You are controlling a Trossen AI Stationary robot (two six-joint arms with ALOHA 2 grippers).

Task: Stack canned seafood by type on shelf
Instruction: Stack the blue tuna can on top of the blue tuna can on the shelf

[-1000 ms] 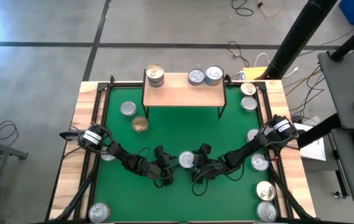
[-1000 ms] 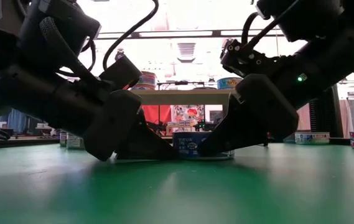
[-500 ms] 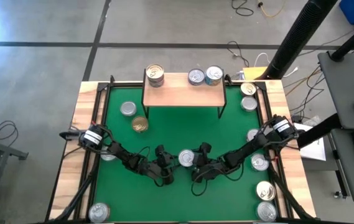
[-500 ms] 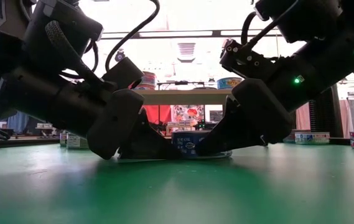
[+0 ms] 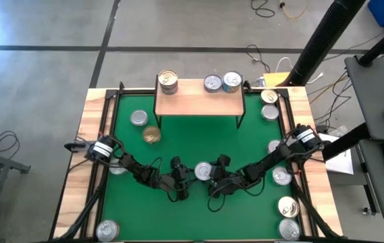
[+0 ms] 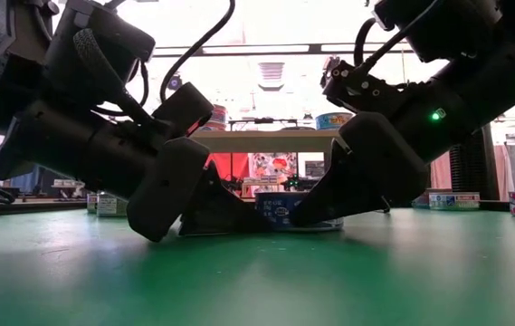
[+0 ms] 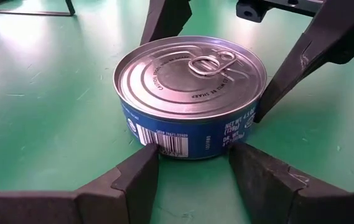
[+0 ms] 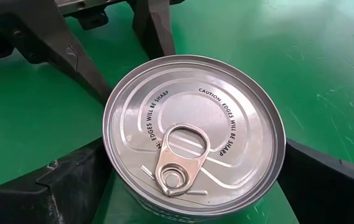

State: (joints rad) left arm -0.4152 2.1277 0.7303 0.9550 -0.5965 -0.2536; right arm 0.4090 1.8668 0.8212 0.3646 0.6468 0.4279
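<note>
Blue-sided tuna can (image 5: 203,171), lower centre of green surface (image 5: 245,142): flanked by left claw (image 5: 186,177) and right claw (image 5: 213,181), both spread (neither gripping).

The silver lid of the can (image 8: 193,158) between the two grippers is embossed "CAUTION: EDGES WILL BE SHARP" twice around its pull ring. Its blue side (image 7: 189,138) carries a barcode and small white print too fine to read.

Overhead, table-level, two close wrist views
</note>
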